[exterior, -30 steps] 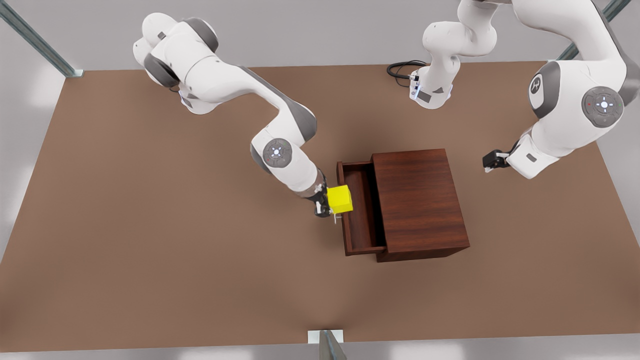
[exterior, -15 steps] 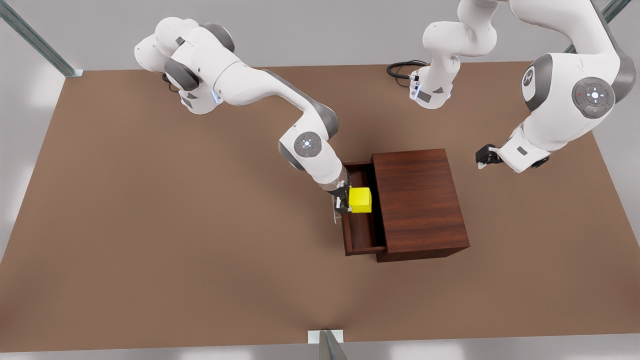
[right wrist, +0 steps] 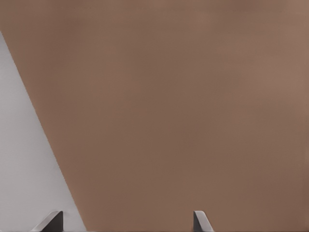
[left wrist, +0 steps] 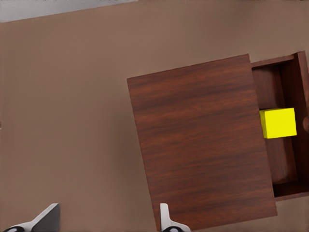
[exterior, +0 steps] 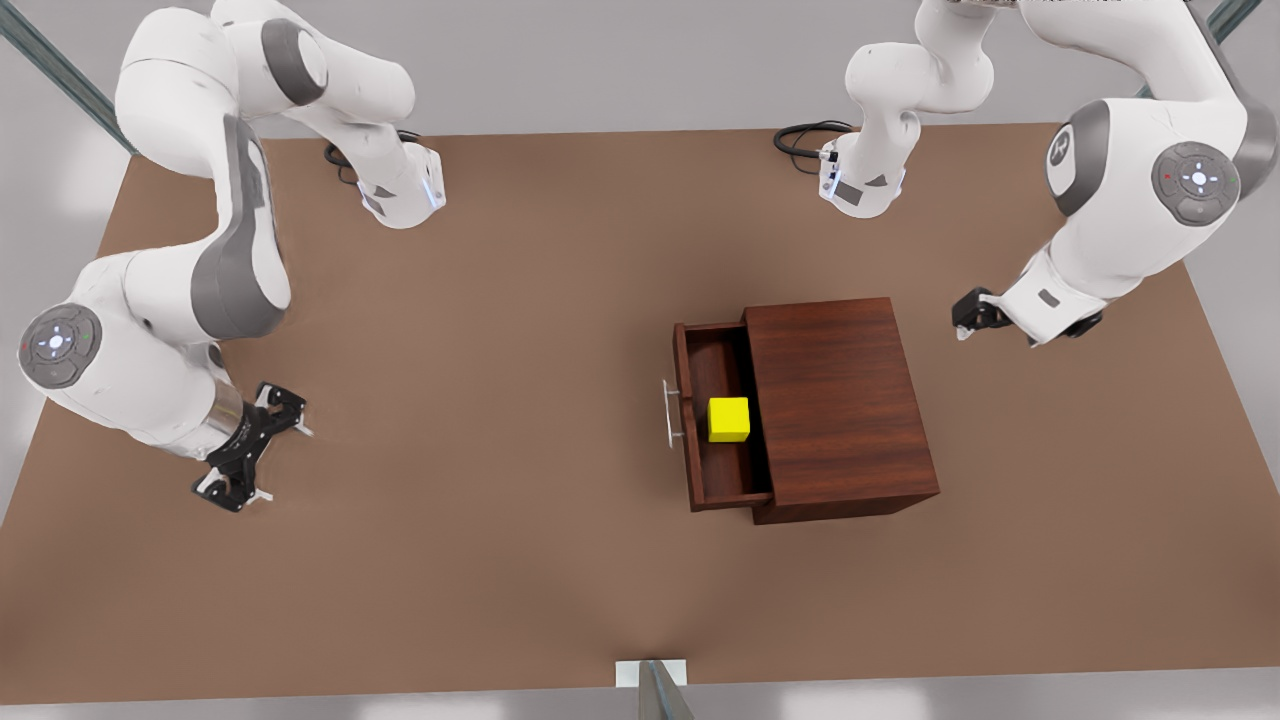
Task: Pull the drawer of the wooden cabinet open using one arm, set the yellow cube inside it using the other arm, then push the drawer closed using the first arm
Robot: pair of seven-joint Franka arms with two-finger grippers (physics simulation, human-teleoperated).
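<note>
Yellow cube (exterior: 729,419) lies in open drawer (exterior: 697,480). Its handle (exterior: 668,414) faces right gripper (exterior: 250,455), fingers apart, well away. Left gripper (exterior: 966,322) is behind the wooden cabinet (exterior: 840,400), prob. apart too.

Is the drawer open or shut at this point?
Open. The drawer juts out of the wooden cabinet, its handle clear of the front, with the yellow cube resting inside.

Yellow cube (exterior: 729,419) released; right gripper (exterior: 252,446) withdrawn.

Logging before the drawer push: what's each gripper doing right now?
Left gripper: open, empty, at the front view's right.
Right gripper: open, empty, at the front view's left.
</note>
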